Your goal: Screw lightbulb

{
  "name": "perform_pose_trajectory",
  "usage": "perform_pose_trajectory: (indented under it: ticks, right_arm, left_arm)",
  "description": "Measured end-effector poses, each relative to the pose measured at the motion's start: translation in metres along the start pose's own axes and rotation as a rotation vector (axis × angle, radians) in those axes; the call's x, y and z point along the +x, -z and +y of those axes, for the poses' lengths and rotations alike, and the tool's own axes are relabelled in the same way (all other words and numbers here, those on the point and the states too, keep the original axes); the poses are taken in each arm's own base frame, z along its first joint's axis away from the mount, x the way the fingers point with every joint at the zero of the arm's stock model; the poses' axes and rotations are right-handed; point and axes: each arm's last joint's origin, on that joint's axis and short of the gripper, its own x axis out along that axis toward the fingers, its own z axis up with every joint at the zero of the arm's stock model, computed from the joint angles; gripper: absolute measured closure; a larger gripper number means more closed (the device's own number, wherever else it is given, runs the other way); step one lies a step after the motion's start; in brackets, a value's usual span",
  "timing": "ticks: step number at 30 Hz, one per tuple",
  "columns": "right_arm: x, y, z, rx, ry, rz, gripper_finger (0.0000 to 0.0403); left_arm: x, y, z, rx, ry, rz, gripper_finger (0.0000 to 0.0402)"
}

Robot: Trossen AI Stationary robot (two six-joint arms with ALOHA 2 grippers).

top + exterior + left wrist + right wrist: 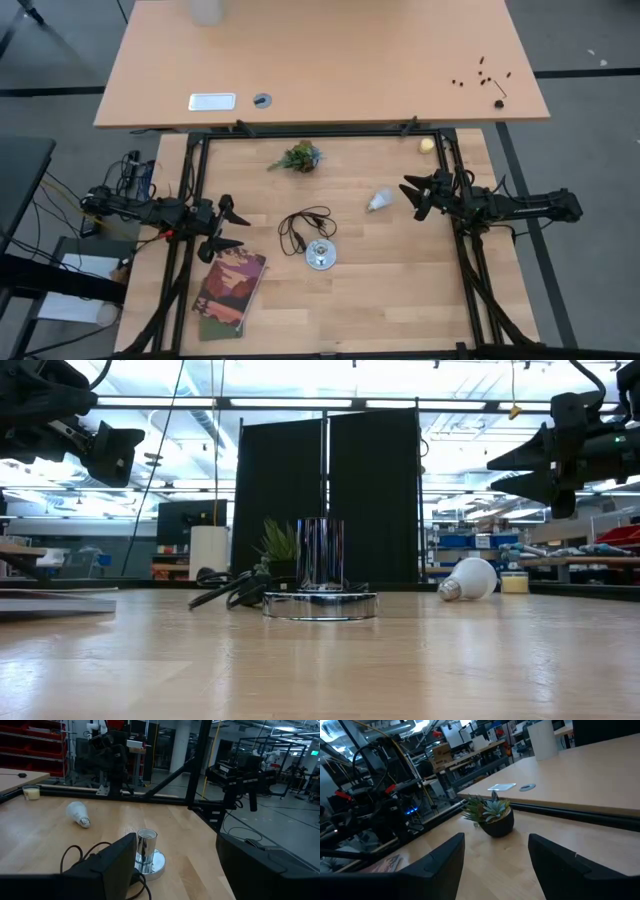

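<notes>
**On the table, the bulb lies alone**

From above, the lightbulb (379,200) lies on its side on the wooden table (400,290), near the right gripper (413,195) but not touching it. That gripper's jaws are open and hold nothing. The left gripper (232,224) is well apart, beside a book (230,291), jaws wide open and empty. A silver socket disc (320,256) with a black cord (302,225) sits in the middle.

Low down, the lightbulb (467,579) rests right of the socket disc (320,603).

From the left wrist, the lightbulb (78,813) lies beyond the disc (148,862).

From the right wrist, a small plant (489,814) sits ahead, between the open fingers (440,865).
</notes>
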Motion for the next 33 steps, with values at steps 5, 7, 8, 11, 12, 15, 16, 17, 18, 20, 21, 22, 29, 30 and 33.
perform_pose_trajectory:
  ticks: [5,7,8,11,12,15,16,17,18,20,21,22,29,30,33]
  right_arm:
    - [0.000,0.000,0.000,0.000,0.000,0.000,0.0174]
    - [0.000,0.000,0.000,0.000,0.000,0.000,0.0174]
    - [0.000,0.000,0.000,0.000,0.000,0.000,0.0174]
    - [0.000,0.000,0.000,0.000,0.000,0.000,0.0174]
    - [0.000,0.000,0.000,0.000,0.000,0.000,0.0174]
    - [0.000,0.000,0.000,0.000,0.000,0.000,0.0174]
    - [0.000,0.000,0.000,0.000,0.000,0.000,0.0174]
    - [0.000,0.000,0.000,0.000,0.000,0.000,0.0174]
    - [0.000,0.000,0.000,0.000,0.000,0.000,0.0174]
    - [0.000,0.000,0.000,0.000,0.000,0.000,0.0174]
    - [0.000,0.000,0.000,0.000,0.000,0.000,0.0174]
    - [0.000,0.000,0.000,0.000,0.000,0.000,0.0174]
    - [0.000,0.000,0.000,0.000,0.000,0.000,0.0174]
    - [0.000,0.000,0.000,0.000,0.000,0.000,0.0174]
    - [0.000,0.000,0.000,0.000,0.000,0.000,0.0174]
  left_arm:
    - [0.000,0.000,0.000,0.000,0.000,0.000,0.0124]
    - [0.000,0.000,0.000,0.000,0.000,0.000,0.0124]
    - [0.000,0.000,0.000,0.000,0.000,0.000,0.0124]
    - [0.000,0.000,0.000,0.000,0.000,0.000,0.0124]
    - [0.000,0.000,0.000,0.000,0.000,0.000,0.0124]
    - [0.000,0.000,0.000,0.000,0.000,0.001,0.0124]
    - [0.000,0.000,0.000,0.000,0.000,0.001,0.0124]
    - [0.000,0.000,0.000,0.000,0.000,0.000,0.0124]
    - [0.000,0.000,0.000,0.000,0.000,0.000,0.0124]
    - [0.000,0.000,0.000,0.000,0.000,0.000,0.0124]
    - [0.000,0.000,0.000,0.000,0.000,0.000,0.0124]
    - [0.000,0.000,0.000,0.000,0.000,-0.002,0.0124]
    - [0.000,-0.004,0.000,-0.003,-0.008,-0.048,0.0124]
    - [0.000,-0.006,0.000,-0.005,-0.033,-0.067,0.0124]
    - [-0.001,-0.012,0.001,-0.020,-0.090,-0.133,0.0124]
